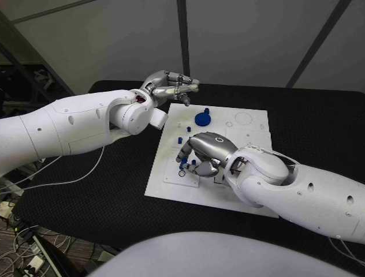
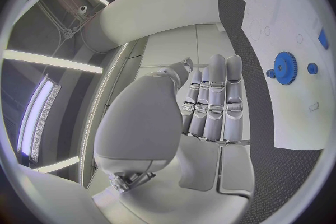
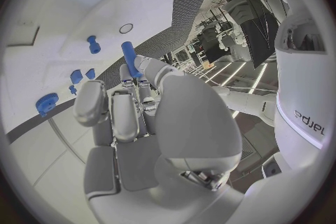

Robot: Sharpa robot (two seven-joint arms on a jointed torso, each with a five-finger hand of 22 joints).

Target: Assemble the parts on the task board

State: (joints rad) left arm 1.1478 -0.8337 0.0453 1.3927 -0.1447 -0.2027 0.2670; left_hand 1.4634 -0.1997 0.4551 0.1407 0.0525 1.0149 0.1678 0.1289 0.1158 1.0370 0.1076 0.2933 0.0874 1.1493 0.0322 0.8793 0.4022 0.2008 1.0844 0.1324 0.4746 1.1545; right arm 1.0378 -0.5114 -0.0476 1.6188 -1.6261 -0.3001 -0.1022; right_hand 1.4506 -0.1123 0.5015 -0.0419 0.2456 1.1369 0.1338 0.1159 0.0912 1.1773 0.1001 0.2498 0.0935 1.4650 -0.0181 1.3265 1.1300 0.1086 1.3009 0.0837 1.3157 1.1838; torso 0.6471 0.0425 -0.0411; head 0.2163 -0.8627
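- Head view: right hand (image 1: 206, 151) low over the board (image 1: 253, 135), fingers curled down among small blue parts (image 1: 185, 168); whether it grips one, I cannot tell.
- Left hand (image 1: 171, 85) raised off the board's far-left corner, fingers straight, holding nothing.
- Gear (image 1: 201, 119) sits near the board's far edge.
- Advice: confirm a firm pinch before lifting; keep the peg (image 3: 130, 51) upright.

One flat white plastic task board (image 1: 245, 144) on one black table (image 1: 324, 133). One round blue toothed gear (image 1: 201, 119) at the board's twelve o'clock. Several small blue parts (image 1: 180, 139); exact count unclear. Two silver hands: left hand (image 1: 170, 85), right hand (image 1: 206, 149).
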